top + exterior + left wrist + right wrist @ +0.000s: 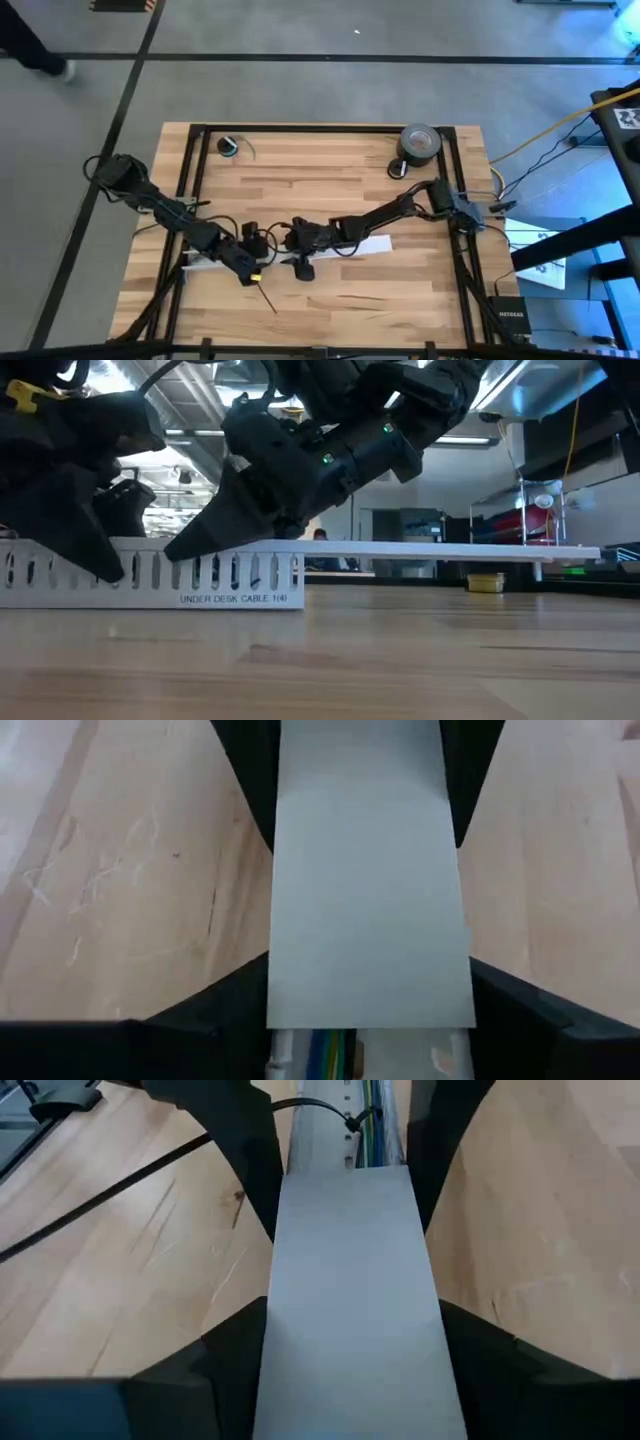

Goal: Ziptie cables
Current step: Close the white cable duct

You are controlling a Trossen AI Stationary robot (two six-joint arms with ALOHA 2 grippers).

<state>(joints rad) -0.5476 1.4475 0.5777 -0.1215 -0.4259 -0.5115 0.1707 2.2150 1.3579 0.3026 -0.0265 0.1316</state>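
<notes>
Both pincers straddle the white cover strip point(350, 1300): left pincer point(365, 1020) and right pincer point(345, 1230) each closed on it. Cables point(378, 1120) lie in the tray beyond the right pincer; ziptie point(267, 297) around them, its tail out over the table point(330, 180).

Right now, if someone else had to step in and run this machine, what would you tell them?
Left gripper, right gripper: both seem clamped on the white cover strip atop the slotted cable tray.
Cables: in the tray, partly under the cover.
Ziptie: around the cables, its tail sticking out to the side.
Done: cables ziptied.
Left: finish with the cover strip.
</notes>
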